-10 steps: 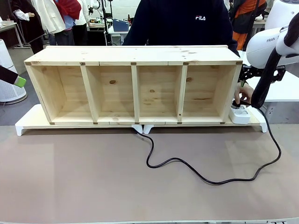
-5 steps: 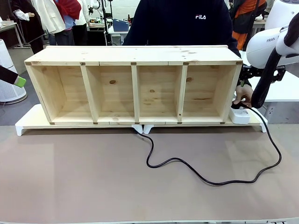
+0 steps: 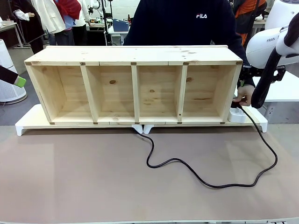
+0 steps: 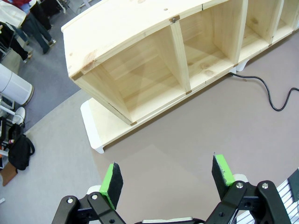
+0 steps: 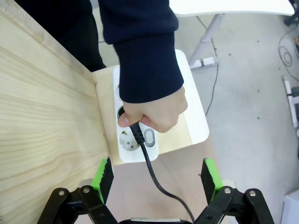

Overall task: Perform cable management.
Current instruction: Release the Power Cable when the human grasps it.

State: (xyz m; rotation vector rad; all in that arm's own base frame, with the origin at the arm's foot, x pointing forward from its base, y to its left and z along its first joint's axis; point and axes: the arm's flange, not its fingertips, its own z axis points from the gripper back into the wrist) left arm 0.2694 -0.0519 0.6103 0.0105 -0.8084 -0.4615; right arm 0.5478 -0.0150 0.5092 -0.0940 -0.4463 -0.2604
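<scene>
Cable (image 3: 205, 179) slack has swung slightly away from the shelf (image 3: 135, 86) as the person's fist (image 5: 152, 109) seats its plug in the strip (image 5: 140, 140), both robot hands spread, idle.

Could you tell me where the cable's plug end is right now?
In the right wrist view, the person's hand grips it at the white power strip, beside the wooden shelf's end.

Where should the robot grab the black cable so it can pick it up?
Probably the loose middle stretch of the cable, lying flat on the bare table, coming straight down from above with fingers across the cord. The plug end is wrapped in the person's hand at the power strip, so that end looks blocked.
</scene>
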